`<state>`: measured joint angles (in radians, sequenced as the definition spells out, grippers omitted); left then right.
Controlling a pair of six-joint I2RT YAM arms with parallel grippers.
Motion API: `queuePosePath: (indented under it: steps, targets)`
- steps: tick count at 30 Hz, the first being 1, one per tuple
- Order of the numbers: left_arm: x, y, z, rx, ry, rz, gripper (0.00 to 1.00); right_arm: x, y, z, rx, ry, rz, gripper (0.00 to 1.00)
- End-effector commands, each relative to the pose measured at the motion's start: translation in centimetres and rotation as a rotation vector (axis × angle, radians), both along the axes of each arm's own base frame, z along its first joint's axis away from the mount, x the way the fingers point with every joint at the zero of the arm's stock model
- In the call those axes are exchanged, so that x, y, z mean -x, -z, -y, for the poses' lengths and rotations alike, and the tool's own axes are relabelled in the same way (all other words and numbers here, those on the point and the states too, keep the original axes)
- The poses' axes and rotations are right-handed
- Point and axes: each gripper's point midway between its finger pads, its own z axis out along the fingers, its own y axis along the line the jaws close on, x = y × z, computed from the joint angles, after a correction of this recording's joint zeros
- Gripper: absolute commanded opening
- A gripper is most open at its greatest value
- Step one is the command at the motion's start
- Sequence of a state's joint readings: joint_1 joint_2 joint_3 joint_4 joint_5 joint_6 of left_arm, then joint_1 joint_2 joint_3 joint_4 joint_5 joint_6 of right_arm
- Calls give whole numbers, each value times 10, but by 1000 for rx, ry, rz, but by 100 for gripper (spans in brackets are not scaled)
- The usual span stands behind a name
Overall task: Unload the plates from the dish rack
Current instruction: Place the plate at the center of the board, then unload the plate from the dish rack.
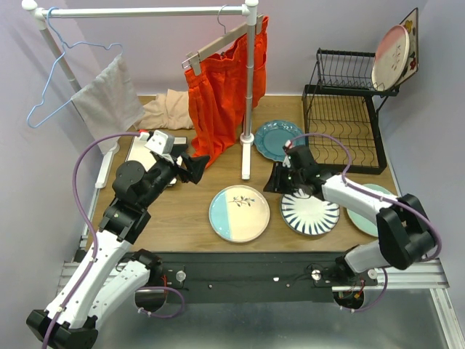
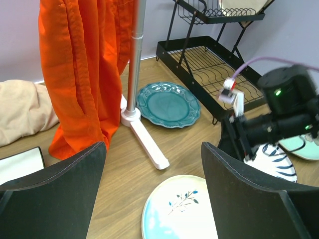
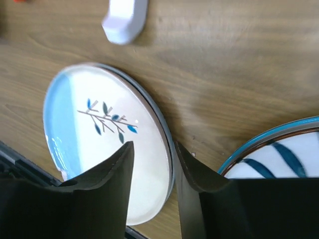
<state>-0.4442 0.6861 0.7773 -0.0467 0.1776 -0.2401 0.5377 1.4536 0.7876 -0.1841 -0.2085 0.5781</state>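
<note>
my right claw point(image 3: 153, 149): fingers parted, empty, above the rim of the round cream-and-light-blue plate point(image 3: 99, 124) on the wooden table point(image 3: 224, 74).

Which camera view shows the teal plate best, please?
The left wrist view: the teal plate lies whole and close, its patterned rim clear. The top view shows it smaller, beside the rail's foot. The right wrist view misses it.

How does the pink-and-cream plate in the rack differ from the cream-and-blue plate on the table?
The pink-and-cream plate stands on edge on the upper shelf of the dish rack; the cream-and-blue plate lies flat on the table. The first is split pink and cream, the second light blue and cream with a small leafy sprig. Both are round.
</note>
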Motion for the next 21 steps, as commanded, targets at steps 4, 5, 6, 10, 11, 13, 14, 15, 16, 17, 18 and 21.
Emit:
queuePosePath:
  steps: [4,5,6,10,11,13,14,15,16,17,18,21]
  targets:
    - [5,-3,3,13,31,12,86,-50,-103,26,83,203,265,72]
    - [5,-4,3,12,30,15,86,-59,-114,35,114,249,308,76]
    - [5,-4,3,12,32,15,86,-71,-143,36,107,278,371,79]
    - [6,-4,3,13,34,18,86,-106,-210,67,250,410,529,89]
    - [6,-5,2,12,30,21,86,-114,-223,76,301,425,568,93]
    - [6,-4,2,11,27,19,86,-134,-260,92,370,494,634,100]
    - [6,-5,2,10,26,20,86,-140,-270,102,425,508,656,100]
    - [6,-5,2,10,26,20,86,-146,-283,119,486,576,682,100]
    - [6,-5,1,11,26,22,86,-155,-285,125,526,594,687,100]
    - [5,-5,1,9,21,21,86,-165,-309,146,555,638,721,100]
    - [6,-6,0,11,19,25,86,-173,-314,156,571,650,725,100]
    - [6,-6,0,12,19,23,86,-201,-327,208,642,736,724,99]
